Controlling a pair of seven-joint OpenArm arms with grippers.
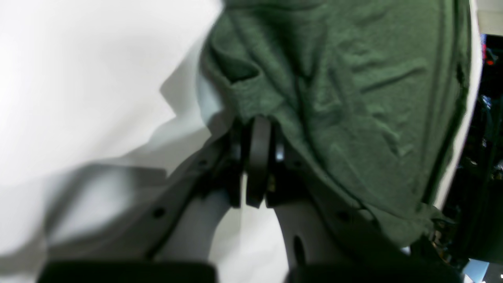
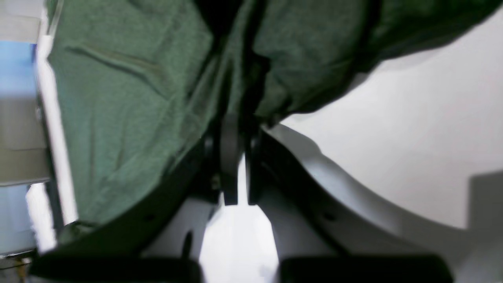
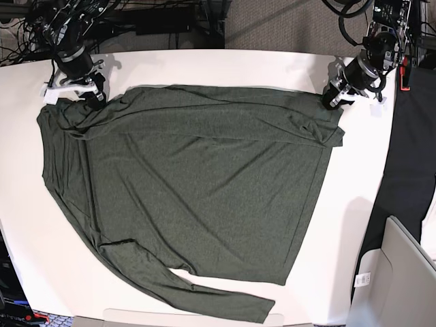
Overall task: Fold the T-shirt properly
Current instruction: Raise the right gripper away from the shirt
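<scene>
Pinching the far edge of the T-shirt (image 3: pixel 197 184), the left tool (image 1: pixel 257 122) is fully closed with a fold of green knit caught between its tips. The right tool (image 2: pixel 235 120) is likewise clamped on cloth at the opposite far corner. Holding both corners at once (a matched pair of grips) likely keeps that edge taut and straight, so it can be carried over as one line. Outward from the tools, the shirt lies spread across the white table (image 3: pixel 204 65), one long sleeve trailing toward the near edge.
</scene>
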